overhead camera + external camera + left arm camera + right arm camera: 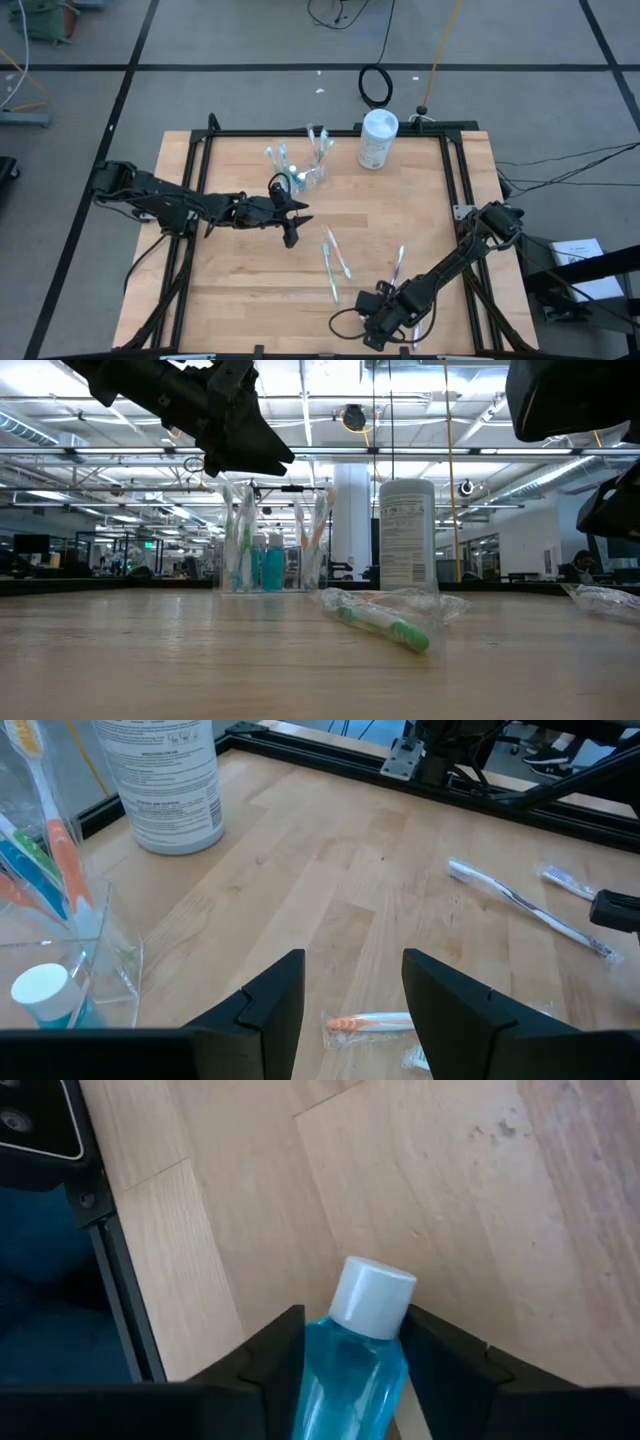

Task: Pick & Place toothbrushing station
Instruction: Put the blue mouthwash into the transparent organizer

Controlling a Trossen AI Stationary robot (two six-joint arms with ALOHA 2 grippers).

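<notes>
A clear plastic cup (312,172) stands at the table's far middle with several toothbrushes and blue tubes upright in it (265,560). My left gripper (298,222) hovers open just near of the cup (60,950), with nothing between its fingers (353,985). Loose toothbrushes (335,255) lie on the wood at the centre. One of them, wrapped with a green head (385,622), shows in the low view. Near the front edge my right gripper (375,325) is closing on a blue tube with a white cap (350,1370). My right gripper has the blue tube's body just below the cap (345,1342) between its two fingers, one on each side. The fingers slant steeply down and lie along the tube, whose white cap (372,1295) points away past the fingertips. Whether the tube rests on the table, I cannot tell.
A white cylindrical canister (377,138) stands at the far edge, right of the cup. Another white toothbrush (398,265) lies right of centre, a wrapped orange one (370,1020) just below my left gripper. The table's black frame rail (110,1280) runs close beside my right gripper.
</notes>
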